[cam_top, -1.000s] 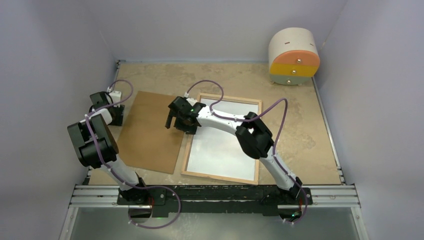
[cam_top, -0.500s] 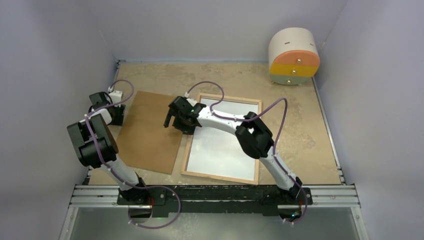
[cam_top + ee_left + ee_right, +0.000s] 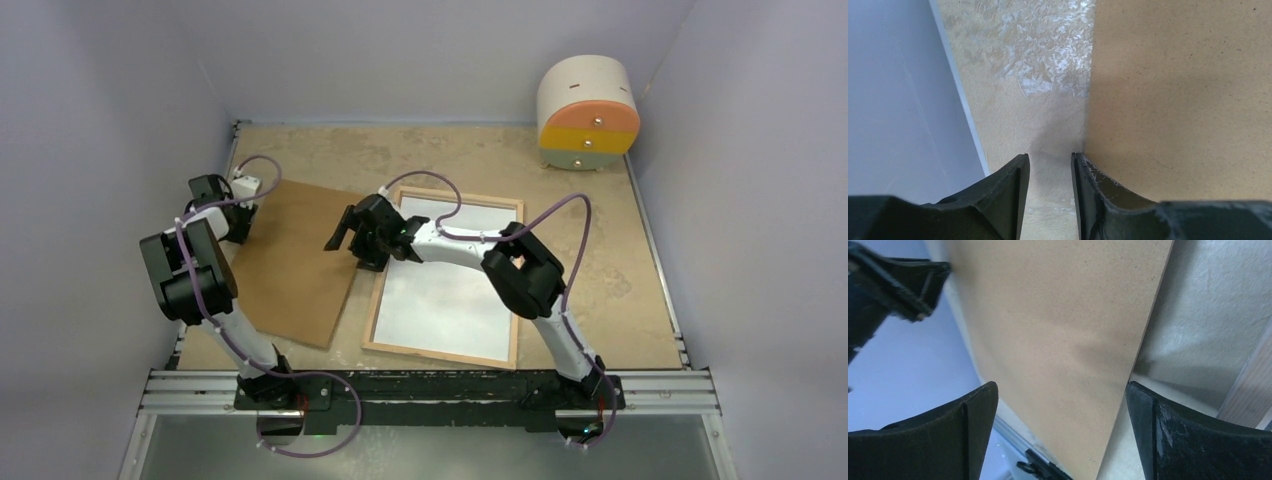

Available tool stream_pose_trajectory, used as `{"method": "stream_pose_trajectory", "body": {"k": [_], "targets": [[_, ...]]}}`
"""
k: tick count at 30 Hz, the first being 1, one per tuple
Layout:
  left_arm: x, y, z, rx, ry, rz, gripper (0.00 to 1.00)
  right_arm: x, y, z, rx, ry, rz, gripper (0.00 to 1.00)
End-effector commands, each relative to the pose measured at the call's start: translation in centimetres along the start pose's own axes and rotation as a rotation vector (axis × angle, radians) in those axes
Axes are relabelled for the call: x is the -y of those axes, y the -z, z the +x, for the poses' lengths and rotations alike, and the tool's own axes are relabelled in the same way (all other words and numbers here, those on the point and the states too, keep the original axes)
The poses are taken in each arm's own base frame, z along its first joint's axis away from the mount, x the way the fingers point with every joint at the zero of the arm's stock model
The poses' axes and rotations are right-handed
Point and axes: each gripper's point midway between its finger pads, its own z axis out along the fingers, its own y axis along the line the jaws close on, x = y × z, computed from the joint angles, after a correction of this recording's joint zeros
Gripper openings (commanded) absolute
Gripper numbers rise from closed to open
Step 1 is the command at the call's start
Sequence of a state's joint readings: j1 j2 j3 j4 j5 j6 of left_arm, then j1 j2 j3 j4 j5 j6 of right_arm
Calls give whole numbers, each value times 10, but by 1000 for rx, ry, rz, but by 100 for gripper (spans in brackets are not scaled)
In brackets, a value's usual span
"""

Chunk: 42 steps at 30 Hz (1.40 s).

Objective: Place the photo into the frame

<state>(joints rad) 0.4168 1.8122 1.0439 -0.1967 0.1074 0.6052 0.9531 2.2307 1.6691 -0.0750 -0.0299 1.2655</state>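
Far left, the grey side wall [image 3: 893,100] meets the mottled beige counter [image 3: 620,270]. The left end effector [image 3: 236,212] stands just inside that wall at the far left edge of the brown hardboard sheet [image 3: 295,265]. In its wrist view the left end effector [image 3: 1048,160] shows its jaws parted by a narrow gap. Only bare counter [image 3: 1013,75] shows in the gap. The board's left edge [image 3: 1178,100] lies at the outer side of the right-hand finger, and nothing is gripped. The hardboard lies at left centre, turned slightly askew, with a thin strip of counter between it and the frame. The right end effector [image 3: 342,232] hangs above the board's right edge with jaws spread wide and holding nothing. Its wrist view looks between the right end effector [image 3: 1062,385] fingers onto the board [image 3: 1058,340], with a shadow running beside that edge. The frame [image 3: 440,356] lies flat at right of centre, its wood-coloured rim upward, and one corner [image 3: 1250,390] shows in the right wrist view. Inside the rim is a pale grey-white panel [image 3: 440,300]; whether it is paper or glass cannot be told. The right arm's forearm and elbow cross above the far half of the frame and cover part of it. Far right, well apart, stands a round drawer cabinet [image 3: 588,110] with orange, yellow and grey fronts.
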Motion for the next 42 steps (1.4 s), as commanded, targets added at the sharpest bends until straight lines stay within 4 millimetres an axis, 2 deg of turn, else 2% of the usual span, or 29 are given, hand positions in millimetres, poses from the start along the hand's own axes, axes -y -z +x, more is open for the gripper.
{"method": "stream_pose_trajectory", "body": {"k": [1,4,9,12,16,19,23,27,29,31,32,33,35,36,39,42], "targets": [[123,-1,84,-290,3,458,38,-131,82,-19,64,-15,-481,98],[127,5,82,-280,-18,499,32,-144,105,-22,89,-8,-562,98],[141,17,78,-256,-23,581,32,-163,135,-22,103,6,-708,97],[145,22,79,-254,-28,607,31,-168,140,-22,107,12,-725,97],[146,25,77,-248,-24,614,30,-150,128,-21,101,-1,-626,97],[143,26,71,-236,-10,604,29,-121,115,-16,81,-20,-485,97],[143,28,66,-226,1,609,28,-101,118,-16,101,-19,-421,95],[142,30,64,-224,4,609,27,-96,127,-22,138,-6,-395,86],[138,33,58,-207,-1,599,27,-94,132,-26,155,2,-368,80],[129,39,42,-169,-6,586,34,-90,135,-30,177,-6,-332,71],[126,46,29,-129,-15,587,42,-88,136,-32,187,-11,-312,63],[124,55,15,-79,-32,600,55,-86,136,-34,196,-17,-296,53],[119,79,-19,67,-110,611,76,-86,136,-38,202,-28,-282,29],[115,96,-38,153,-156,589,82,-87,135,-41,200,-35,-278,21],[111,145,-80,382,-308,561,89,-95,136,-54,203,-44,-283,1],[120,192,-104,577,-467,561,92,-99,137,-73,200,-74,-281,0]]}}
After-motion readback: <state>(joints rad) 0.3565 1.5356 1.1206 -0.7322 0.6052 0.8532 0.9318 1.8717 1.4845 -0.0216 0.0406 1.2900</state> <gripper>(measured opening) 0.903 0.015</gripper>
